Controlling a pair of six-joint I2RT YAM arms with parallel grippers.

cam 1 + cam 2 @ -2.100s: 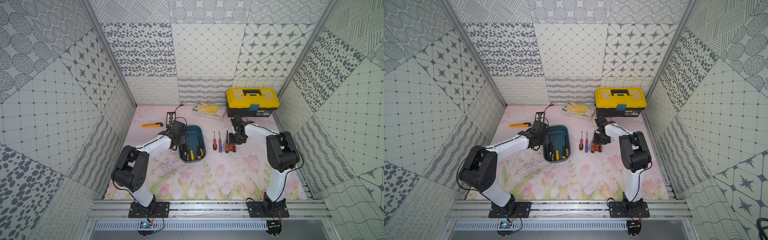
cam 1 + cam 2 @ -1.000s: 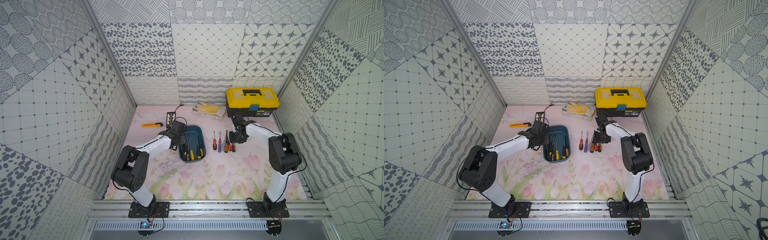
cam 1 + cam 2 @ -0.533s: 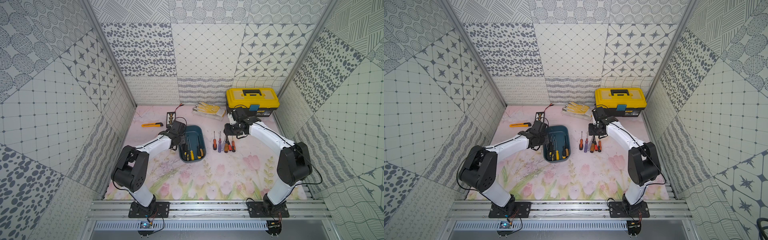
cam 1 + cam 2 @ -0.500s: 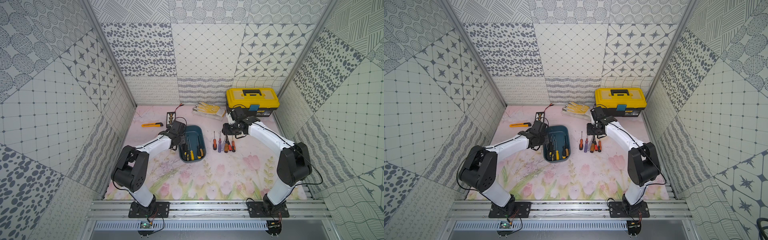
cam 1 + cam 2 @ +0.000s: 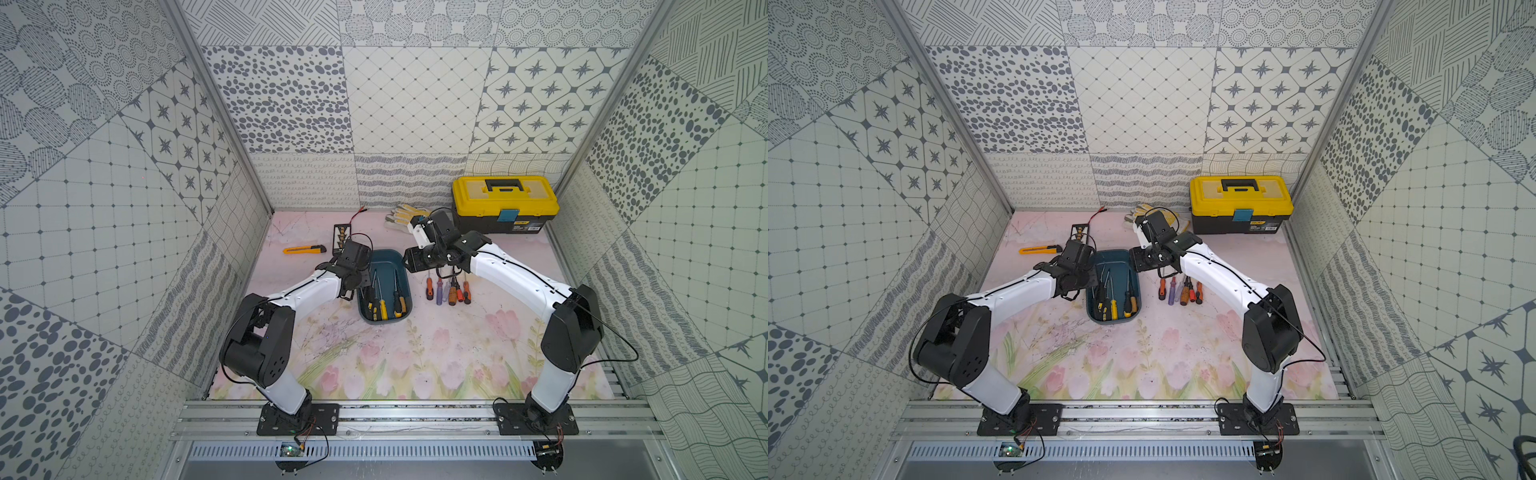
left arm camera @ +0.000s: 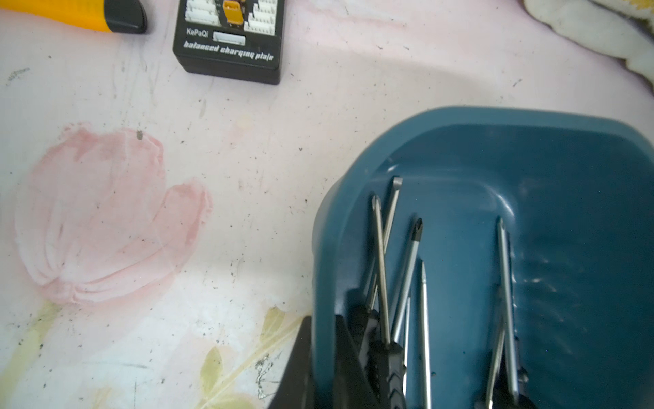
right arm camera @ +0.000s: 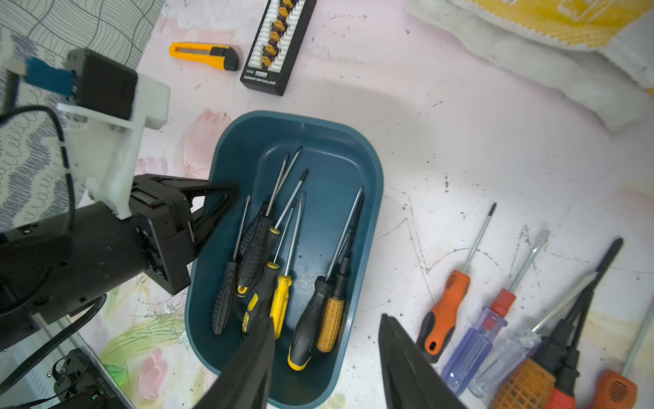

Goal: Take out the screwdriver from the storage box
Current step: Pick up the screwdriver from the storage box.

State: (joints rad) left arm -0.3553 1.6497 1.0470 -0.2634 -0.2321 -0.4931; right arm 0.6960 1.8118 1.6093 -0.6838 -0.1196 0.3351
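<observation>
- My right arm has moved since two seconds ago. It was low over the row of loose screwdrivers [image 5: 446,289] then, and it has since lifted and swung across toward the storage box [image 5: 406,291].
- The right pincer [image 7: 326,318] is released. In its wrist view the two fingers stand well apart with nothing between them, framing the handle end and right rim of the box from above.
- My left arm has not shifted in that time. The left pincer [image 5: 360,289] stays clenched on the box's left wall; the left wrist view shows one finger [image 6: 297,364] outside the rim and the other inside.
- The box sits mid-tabletop [image 5: 415,353] where it was, between the two arms, with the loose row just to its right.
- It is a shallow teal-blue tub with rounded corners and no lid.
- A handful of screwdrivers [image 7: 281,301] lie in the box, lengthwise. Their handles are at the end nearer the arm bases and their tips point toward the far end.
- Most handles are black with yellow, one is plain yellow and one is amber with a grid texture.
- Several shafts on the left side cross over one another; the two on the right lie together.
</observation>
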